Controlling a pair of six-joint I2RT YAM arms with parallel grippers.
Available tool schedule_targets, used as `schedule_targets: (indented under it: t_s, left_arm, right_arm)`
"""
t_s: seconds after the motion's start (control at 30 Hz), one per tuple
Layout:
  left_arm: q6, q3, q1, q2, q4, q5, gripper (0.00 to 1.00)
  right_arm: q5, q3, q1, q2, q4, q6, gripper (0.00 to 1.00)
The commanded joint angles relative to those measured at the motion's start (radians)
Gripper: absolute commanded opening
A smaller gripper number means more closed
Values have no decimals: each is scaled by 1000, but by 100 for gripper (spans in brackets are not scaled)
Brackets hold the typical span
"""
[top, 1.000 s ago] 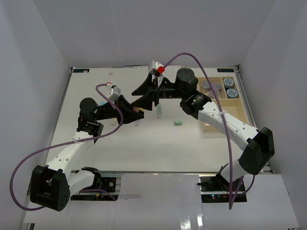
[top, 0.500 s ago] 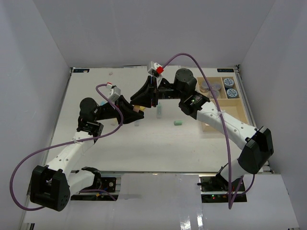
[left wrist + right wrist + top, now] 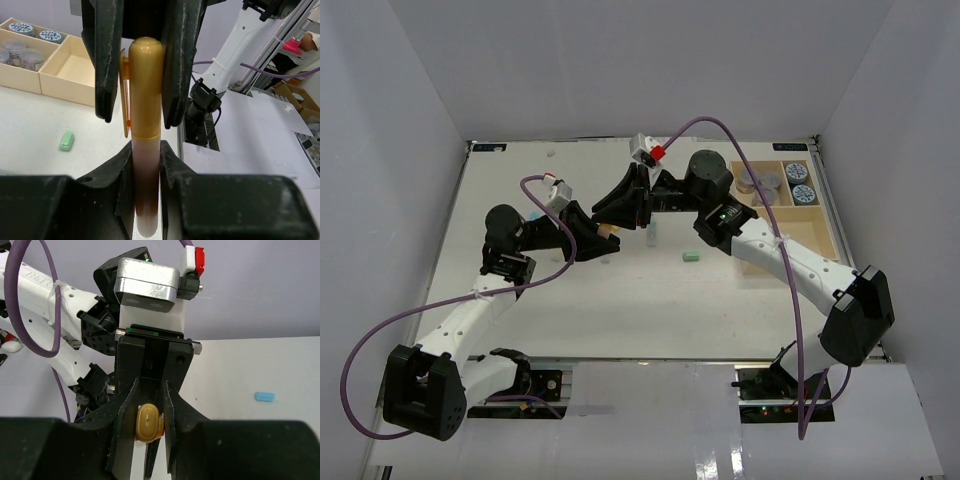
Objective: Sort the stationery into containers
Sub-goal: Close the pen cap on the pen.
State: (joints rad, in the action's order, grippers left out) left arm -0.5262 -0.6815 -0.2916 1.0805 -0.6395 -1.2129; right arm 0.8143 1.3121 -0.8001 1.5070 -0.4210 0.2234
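A marker with a yellow cap (image 3: 145, 85) and a pale body is held above the table between both arms. My left gripper (image 3: 146, 175) is shut on its body. My right gripper (image 3: 148, 421) is shut on the cap end (image 3: 147, 422), its fingers (image 3: 107, 60) reaching in from the far side. From above, the two grippers meet at the marker (image 3: 610, 232). The wooden tray (image 3: 820, 228) stands at the right, with two blue-and-white rolls (image 3: 799, 182) and clear plastic tubs in its far sections. A green block (image 3: 691, 256) and a pale marker (image 3: 651, 232) lie on the table.
A small blue block (image 3: 264, 396) lies on the white table in the right wrist view. The tray's larger section (image 3: 70, 70) shows as bare wood. Purple cables loop over both arms. White walls close in the table on three sides.
My right gripper has shut on the marker's cap, having stood open a second ago. The right arm shifted slightly. The left gripper has kept its hold without moving.
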Motion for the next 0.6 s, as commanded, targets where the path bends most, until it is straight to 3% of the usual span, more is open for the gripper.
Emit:
schedule_targets:
  t_s: [0.0,0.57]
  left_arm:
    - [-31,-45,-6,-31,-115,13,0]
    - [8,-150,-4,-22,-95,55,0]
  right_arm:
    - [19,-43,-30,10,134,-67,8]
    - [11,-139,-80,19,194,-104,8]
